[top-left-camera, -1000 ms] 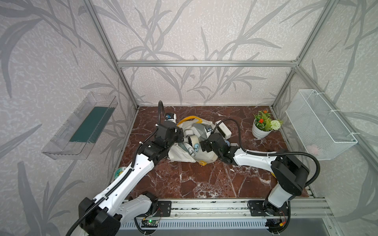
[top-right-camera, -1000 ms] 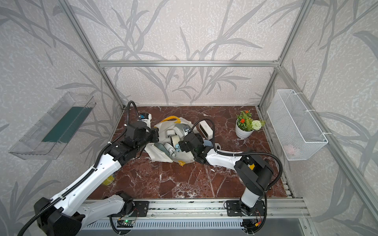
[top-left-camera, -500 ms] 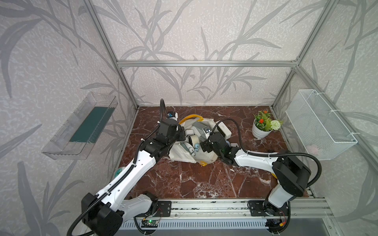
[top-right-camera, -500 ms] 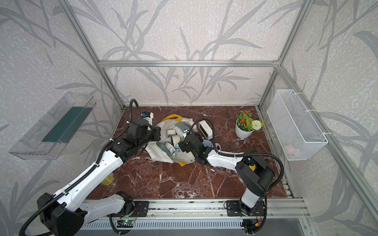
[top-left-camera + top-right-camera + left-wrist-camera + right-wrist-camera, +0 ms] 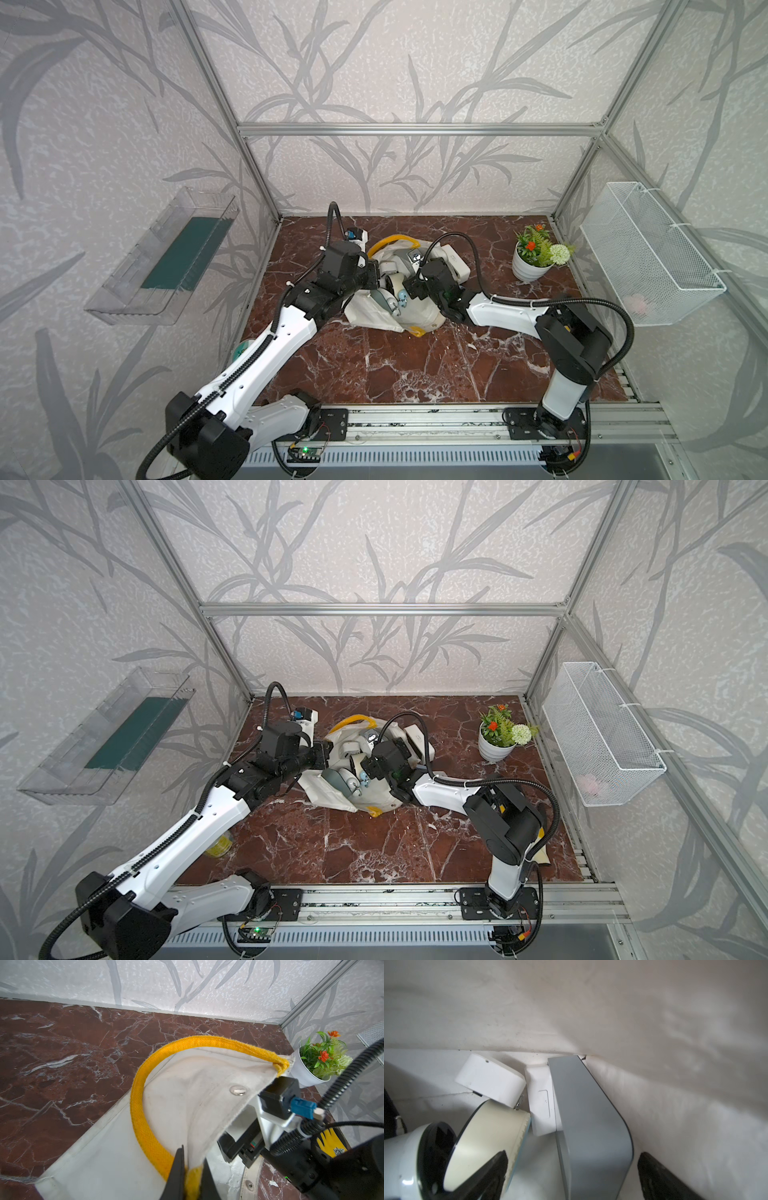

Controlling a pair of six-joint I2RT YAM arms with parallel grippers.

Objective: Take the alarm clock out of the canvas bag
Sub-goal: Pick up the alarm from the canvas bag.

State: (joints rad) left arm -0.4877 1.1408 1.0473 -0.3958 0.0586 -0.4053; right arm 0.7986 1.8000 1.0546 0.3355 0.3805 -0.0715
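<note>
Lies on the table [image 5: 415, 365] toward the rear, between both arms: the canvas bag [image 5: 370, 313]. Stands right of it, apart: the potted plant [image 5: 536, 257]. Hang on the right and left walls: the wire basket [image 5: 648, 257], the wall tray [image 5: 166, 257]. Clamps the strap handle [image 5: 141, 1093] at the bag's left edge: the left gripper [image 5: 193, 1157]. Reaches inside the bag, straddling the boxy item [image 5: 591, 1115], round clock [image 5: 483, 1142] just beside: the right gripper [image 5: 571, 1159].

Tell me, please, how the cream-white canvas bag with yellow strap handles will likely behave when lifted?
Probably floppy: the cream-white canvas bag folds and creases where the left gripper pinches its yellow strap handle. Its loose contents would likely shift, since they lie jumbled inside.
</note>
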